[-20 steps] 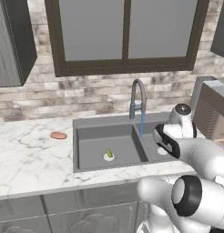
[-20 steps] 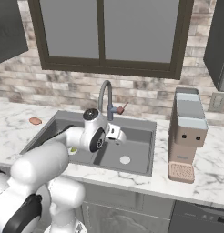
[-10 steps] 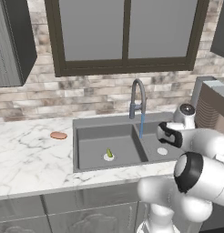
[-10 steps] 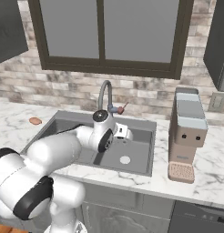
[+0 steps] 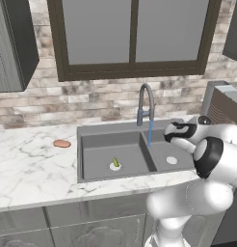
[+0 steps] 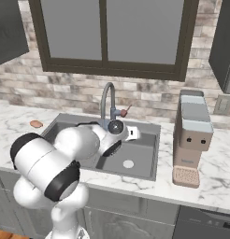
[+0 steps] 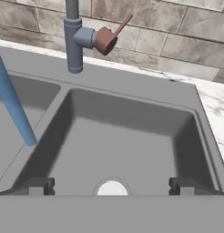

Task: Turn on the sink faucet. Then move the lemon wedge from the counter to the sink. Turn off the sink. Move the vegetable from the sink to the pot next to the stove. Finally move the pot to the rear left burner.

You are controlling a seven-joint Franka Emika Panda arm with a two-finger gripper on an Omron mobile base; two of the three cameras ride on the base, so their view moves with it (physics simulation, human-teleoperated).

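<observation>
The sink faucet point(image 5: 145, 99) is running, and a thin blue stream point(image 5: 150, 133) falls by the divider of the dark grey sink point(image 5: 111, 127). The green vegetable point(image 5: 115, 163) lies on the left bowl's white drain. My gripper point(image 5: 169, 133) hovers open and empty over the right bowl, right of the stream. In the hand view its fingertips point(image 7: 41, 184) frame the right drain, and the gripper point(image 7: 112, 184) faces the faucet's base and red-brown lever point(image 7: 111, 37). The pot, stove and burner are out of view.
A flat orange-brown oval point(image 5: 61, 143) lies on the white marble counter point(image 5: 29, 169) left of the sink. A tall brown appliance point(image 6: 190, 135) stands right of the sink. The brick wall and window sit close behind the faucet point(image 6: 107, 100).
My hand has drifted right and back toward the faucet, and the forearm has swung round with it. The jaws stayed open. The green vegetable and the stream have not moved.
</observation>
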